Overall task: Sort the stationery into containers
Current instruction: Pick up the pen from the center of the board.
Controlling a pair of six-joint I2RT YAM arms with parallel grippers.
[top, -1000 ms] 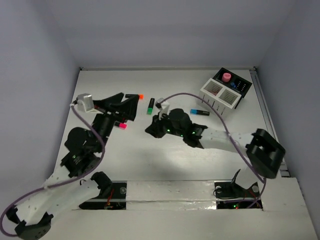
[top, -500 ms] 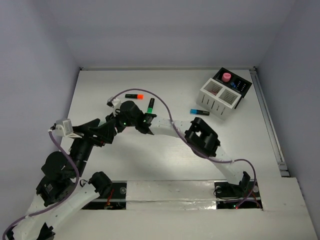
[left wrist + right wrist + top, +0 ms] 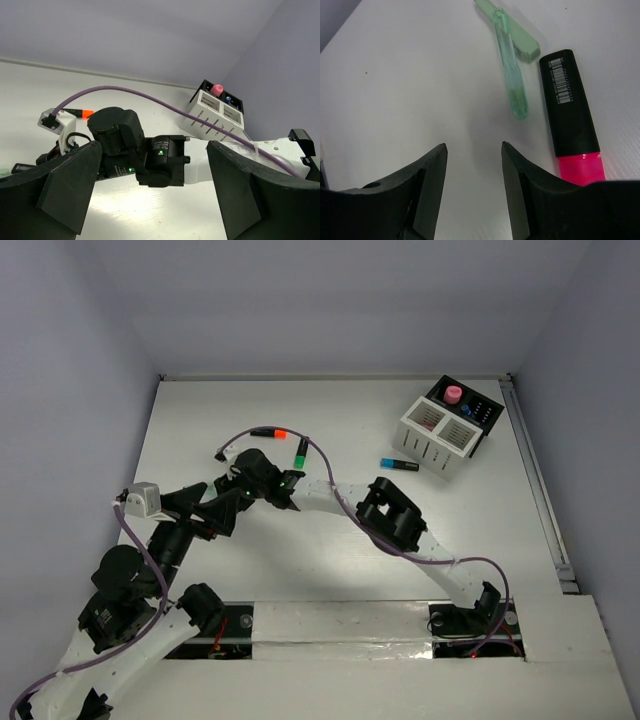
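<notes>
Right jaws part-open and empty over bare bench (image 3: 395, 75), with the pink highlighter (image 3: 571, 112) just beside them and a green piece (image 3: 512, 85) next to it; closing here grabs nothing, and a sideways shift could knock both. Left jaws wide open, empty, close to the right arm (image 3: 150, 160), so collision risk; containers (image 3: 448, 426) well apart at far right. Writing is small print on the right arm's motors and a barcode label on the highlighter, digits probably too small to read.

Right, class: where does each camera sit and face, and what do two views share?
Top external: overhead from behind, facing down: table, left arm, right arm, containers.
Left wrist: looks across between left gripper's fingers at right arm, containers.
Right wrist: looks down past right gripper's fingers at pink-capped highlighter, pale green piece.
Top and left wrist share containers, orange-capped highlighter.
</notes>
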